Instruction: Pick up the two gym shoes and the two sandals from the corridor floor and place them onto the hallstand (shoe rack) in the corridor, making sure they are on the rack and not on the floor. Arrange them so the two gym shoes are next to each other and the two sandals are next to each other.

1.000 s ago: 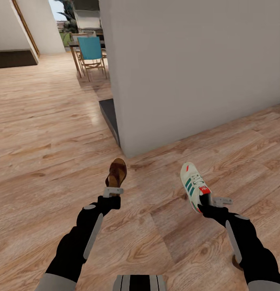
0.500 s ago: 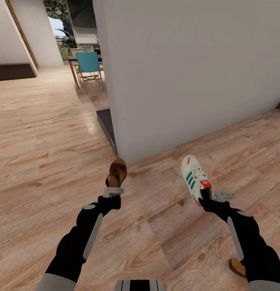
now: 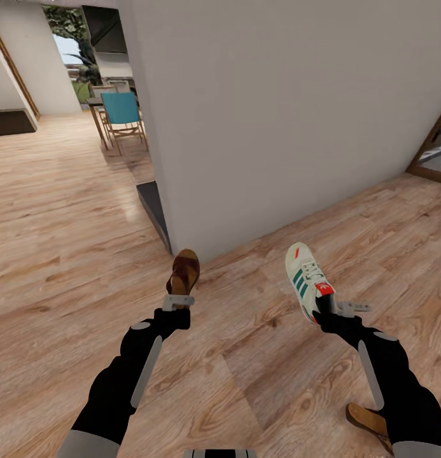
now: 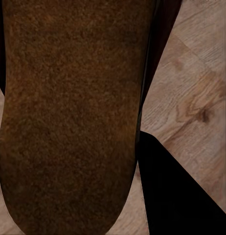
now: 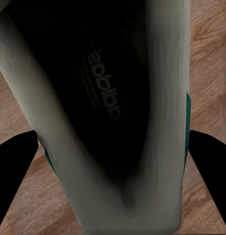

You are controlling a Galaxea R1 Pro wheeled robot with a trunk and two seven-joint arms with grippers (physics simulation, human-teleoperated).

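Head view: a grey wall [image 3: 277, 114] fills 12 o'clock above the corridor floor [image 3: 67, 254]. The right gripper [image 3: 323, 310] jaws grip a gym shoe [image 3: 305, 280], the left gripper [image 3: 177, 299] jaws a sandal [image 3: 184, 272]; both long axes point forward. Another sandal [image 3: 368, 420] lies at 5 o'clock, nearer the right arm.

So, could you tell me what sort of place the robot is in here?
Most likely a home interior: wood-plank floor, a plain white wall corner, and beyond it a dining table with a teal chair near a window onto greenery.
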